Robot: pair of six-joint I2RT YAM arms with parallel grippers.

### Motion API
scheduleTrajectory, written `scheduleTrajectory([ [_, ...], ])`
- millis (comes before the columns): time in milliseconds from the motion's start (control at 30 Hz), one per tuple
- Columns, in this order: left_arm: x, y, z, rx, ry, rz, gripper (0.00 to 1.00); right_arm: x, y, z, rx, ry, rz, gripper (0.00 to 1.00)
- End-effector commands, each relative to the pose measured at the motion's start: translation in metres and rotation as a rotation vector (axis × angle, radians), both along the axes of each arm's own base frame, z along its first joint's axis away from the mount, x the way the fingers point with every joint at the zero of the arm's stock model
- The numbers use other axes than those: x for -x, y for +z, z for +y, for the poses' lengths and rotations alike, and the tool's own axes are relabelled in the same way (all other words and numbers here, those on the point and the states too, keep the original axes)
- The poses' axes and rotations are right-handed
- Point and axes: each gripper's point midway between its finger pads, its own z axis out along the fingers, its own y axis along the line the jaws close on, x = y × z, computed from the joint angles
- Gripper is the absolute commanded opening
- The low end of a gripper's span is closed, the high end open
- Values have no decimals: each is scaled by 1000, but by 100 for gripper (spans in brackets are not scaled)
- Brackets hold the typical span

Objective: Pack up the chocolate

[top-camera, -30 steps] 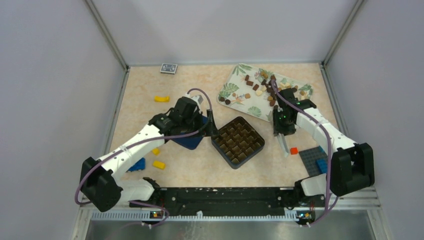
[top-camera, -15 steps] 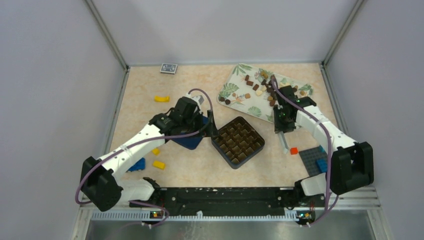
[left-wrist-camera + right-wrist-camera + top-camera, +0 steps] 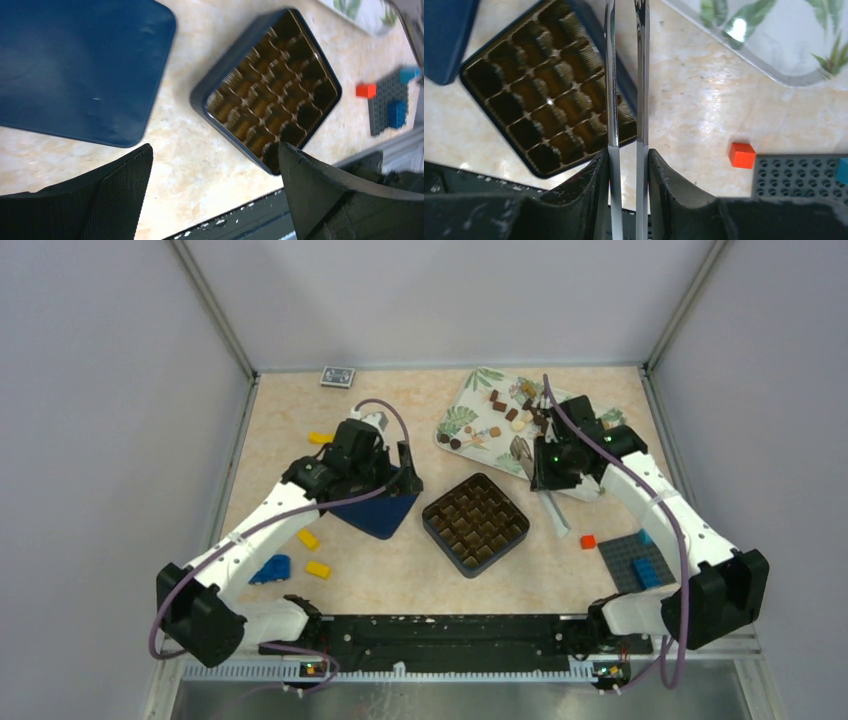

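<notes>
The chocolate lies as several small brown and cream pieces on a leaf-patterned plate at the back right. A dark blue box with a gold grid of brown cells sits mid-table; it also shows in the left wrist view and the right wrist view. Its flat blue lid lies to its left. My left gripper hangs open and empty over the lid's right edge. My right gripper is shut on metal tongs between box and plate; their tips are over the plate's front edge.
A red brick and a grey baseplate with blue bricks lie at the right front. Yellow bricks and a blue toy car lie at the left. A small card box sits by the back wall.
My right gripper has lifted the tongs and swung them left and back, to between box and plate. My left gripper has drawn back and left from the box's edge, over the lid.
</notes>
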Motion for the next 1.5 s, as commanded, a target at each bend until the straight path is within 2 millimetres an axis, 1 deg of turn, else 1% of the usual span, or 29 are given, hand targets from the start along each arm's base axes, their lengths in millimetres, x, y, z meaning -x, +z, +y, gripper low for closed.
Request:
scheduleTrajectory([
  [0,-26,15,35,20,175,-48,99,15,43,34,-124,119,-68,0],
  [100,-30,6,45,33,234,-10,99,25,39,51,-142,166,-57,0],
  [200,-29,0,47,52,259,8,99,32,28,61,-135,202,-37,0],
  [300,-27,-2,48,73,270,15,99,34,20,67,-136,221,-25,0],
  [467,-23,-8,48,79,275,30,99,31,8,73,-131,231,-7,0],
  [700,-21,-12,48,78,275,40,99,35,-11,77,-108,248,34,0],
  [967,-23,-14,44,83,258,52,99,32,-20,74,-86,230,36,0],
  [1133,-24,-15,42,87,250,57,99,31,-22,73,-78,224,38,10],
  [1300,-24,-16,42,87,250,57,99,32,-24,72,-75,222,42,15],
  [1467,-23,-18,42,87,251,59,99,32,-25,72,-75,221,42,27],
])
